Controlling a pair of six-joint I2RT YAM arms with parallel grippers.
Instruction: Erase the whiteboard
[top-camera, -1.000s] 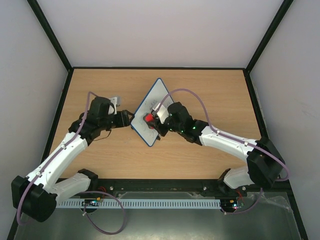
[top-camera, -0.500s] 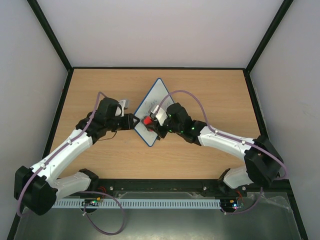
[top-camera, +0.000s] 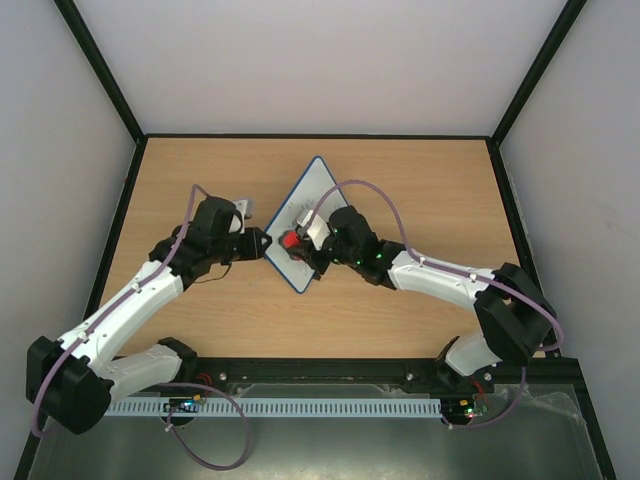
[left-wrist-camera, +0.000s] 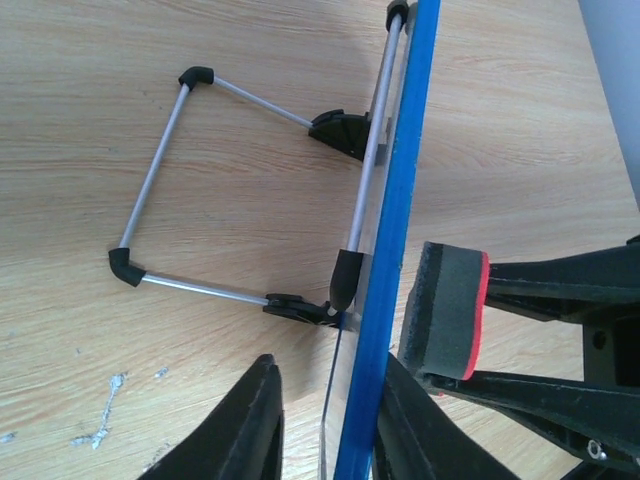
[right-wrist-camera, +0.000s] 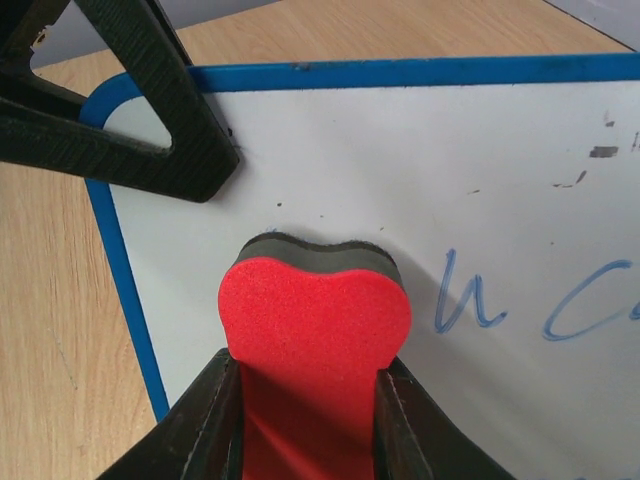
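The whiteboard (top-camera: 312, 188) stands tilted on the table; its blue rim (left-wrist-camera: 396, 200) runs edge-on through the left wrist view. Its white face (right-wrist-camera: 450, 170) carries blue handwriting (right-wrist-camera: 466, 296) at the right. My right gripper (right-wrist-camera: 308, 368) is shut on the red eraser (right-wrist-camera: 315, 305), whose dark felt side presses against the board face. The same eraser (left-wrist-camera: 450, 310) shows beyond the rim, and as a red spot (top-camera: 293, 241) from above. My left gripper (left-wrist-camera: 327, 365) straddles the board's corner: one finger lies on the rim, while a gap shows at the other.
A wire stand (left-wrist-camera: 160, 180) with black corner pieces props the board from behind on the wooden table (top-camera: 420, 190). My left finger (right-wrist-camera: 150, 110) covers the board's upper left corner. Black rails edge the table, with white walls beyond.
My left arm has swung right to the board's left corner and its jaws have narrowed around the edge. The right gripper with the eraser has shifted slightly left on the board face.
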